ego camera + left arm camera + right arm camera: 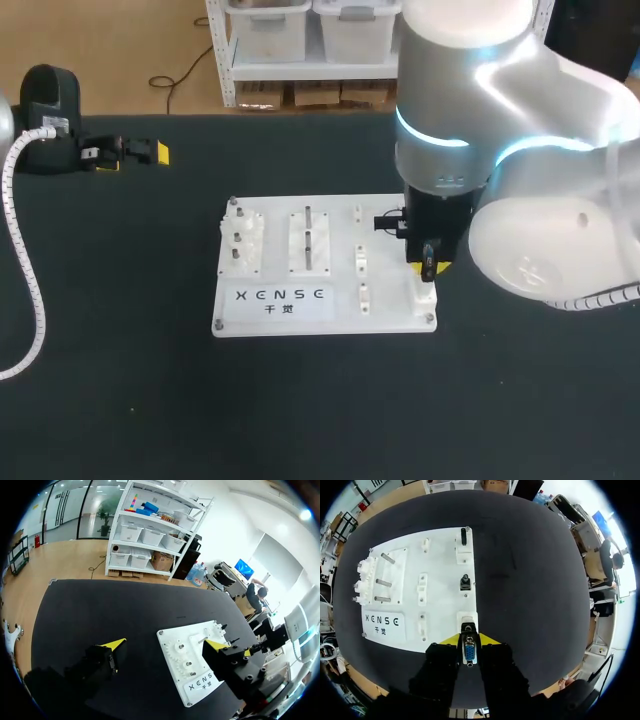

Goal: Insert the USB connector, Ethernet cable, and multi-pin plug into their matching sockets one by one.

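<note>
The white socket board (325, 310) lies mid-table. My right gripper (430, 268) hangs over its front right corner, shut on the multi-pin plug (469, 652), whose blue face shows between the fingers. The plug's far end meets the white multi-pin socket (467, 617); I cannot tell whether it is seated. Ahead of it on the board stand a black Ethernet connector (465, 582) and a black USB connector (464, 535), each in a white holder. My left gripper (130, 153) rests at the table's far left, open and holding nothing (165, 644), well away from the board (185, 650).
White gears on posts (243, 240) and metal pegs (308, 238) fill the board's left half. A white coiled hose (25, 270) from my left arm trails over the table's left side. Black mat (330, 410) surrounds the board on all sides.
</note>
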Action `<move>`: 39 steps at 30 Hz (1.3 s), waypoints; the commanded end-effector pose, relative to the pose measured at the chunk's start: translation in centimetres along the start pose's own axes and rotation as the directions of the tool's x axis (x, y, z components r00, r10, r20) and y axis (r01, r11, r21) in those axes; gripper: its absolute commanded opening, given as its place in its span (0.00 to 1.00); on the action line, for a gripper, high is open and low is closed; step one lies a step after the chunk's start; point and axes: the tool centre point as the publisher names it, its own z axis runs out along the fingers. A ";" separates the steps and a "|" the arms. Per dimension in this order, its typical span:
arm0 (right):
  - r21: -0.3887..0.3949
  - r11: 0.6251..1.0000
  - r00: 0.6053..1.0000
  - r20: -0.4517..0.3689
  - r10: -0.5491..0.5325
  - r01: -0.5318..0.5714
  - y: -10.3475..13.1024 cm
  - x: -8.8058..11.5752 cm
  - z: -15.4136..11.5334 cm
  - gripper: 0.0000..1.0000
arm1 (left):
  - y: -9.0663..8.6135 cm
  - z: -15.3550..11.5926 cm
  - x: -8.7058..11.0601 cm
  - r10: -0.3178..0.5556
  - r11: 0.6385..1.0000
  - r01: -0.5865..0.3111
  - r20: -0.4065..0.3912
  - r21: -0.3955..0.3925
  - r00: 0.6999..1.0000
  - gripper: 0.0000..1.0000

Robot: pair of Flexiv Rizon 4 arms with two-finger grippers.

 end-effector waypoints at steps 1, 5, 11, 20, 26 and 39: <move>0.003 1.000 1.000 0.029 0.000 0.000 -0.3 0.5 1.4 0.00 | 0.0 0.0 0.0 0.000 1.000 0.000 0.000 0.000 1.000 1.00; -0.003 1.000 0.999 0.038 0.001 -0.001 -0.3 0.4 1.3 0.00 | 0.0 0.0 0.0 0.000 1.000 0.000 0.000 0.000 1.000 1.00; 0.000 1.000 1.000 0.002 0.011 -0.011 -0.4 0.5 1.7 0.00 | 0.0 0.0 0.0 0.000 1.000 0.000 0.000 0.000 1.000 1.00; -0.007 1.000 0.996 -0.084 0.015 -0.015 -0.5 0.3 2.7 0.00 | 0.0 0.0 0.0 0.000 1.000 0.000 0.000 0.000 1.000 1.00; 0.007 1.000 0.997 -0.078 0.011 -0.010 -0.3 0.1 2.4 0.07 | 0.0 0.0 0.0 0.000 1.000 0.000 0.000 0.000 1.000 1.00; 0.044 0.999 1.000 -0.016 0.002 -0.001 -0.5 -0.8 -0.3 1.00 | 0.0 0.0 0.0 0.000 1.000 0.000 0.000 0.000 1.000 1.00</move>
